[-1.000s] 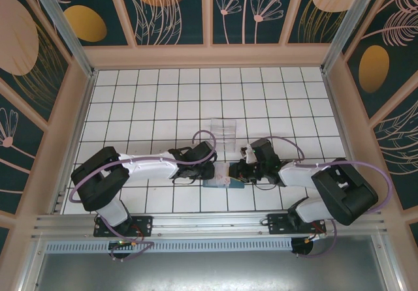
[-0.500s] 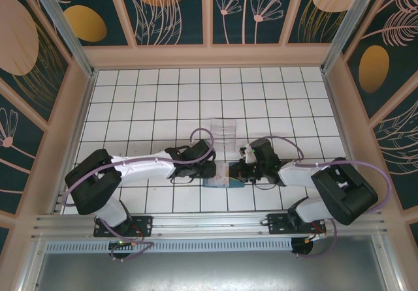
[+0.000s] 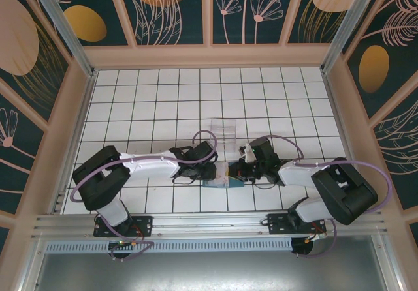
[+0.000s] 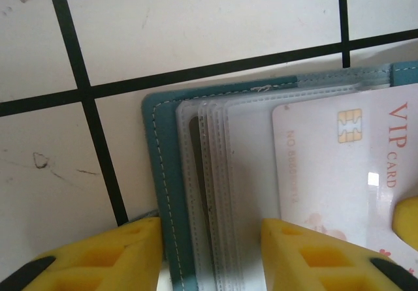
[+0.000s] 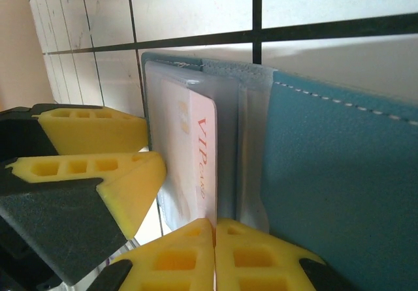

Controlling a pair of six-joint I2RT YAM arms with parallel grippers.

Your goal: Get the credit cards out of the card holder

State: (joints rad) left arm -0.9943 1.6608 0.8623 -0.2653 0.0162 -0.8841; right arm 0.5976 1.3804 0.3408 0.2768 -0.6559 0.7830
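The card holder (image 3: 215, 183) lies open on the white tiled table (image 3: 150, 102), low in the middle of the top view and squarely between the two tools. The left gripper (image 3: 213, 171) meets it from the left and the right gripper (image 3: 236, 172) from the right, both right at it. In the left wrist view the left gripper's yellow fingers (image 4: 98, 261) stand spread at the bottom of the frame, astride the holder's teal stitched edge and its stack of clear sleeves (image 4: 228, 173); whether they bear on it I cannot tell. The pale card (image 4: 333, 173), printed VIP, lies with its long axis up and down that frame, its left edge standing apart from the sleeves' stitched ends and the rest running off toward the right edge. In the right wrist view the right gripper's fingers are pressed together at the bottom centre and appear to pinch the card's near edge, perhaps with a sleeve's lip. The pull, as I judge it, runs along the card's short axis, rightward in the top view and away from the left gripper, which would serve as anchor. A dark strip inside the sleeves may be the black card (image 4: 198, 167); too little shows to be sure. The holder's teal flap rises just beside the pinch and could drag along. A clear tray (image 3: 223, 133) sits just above the grippers in the top view, off the pull line.
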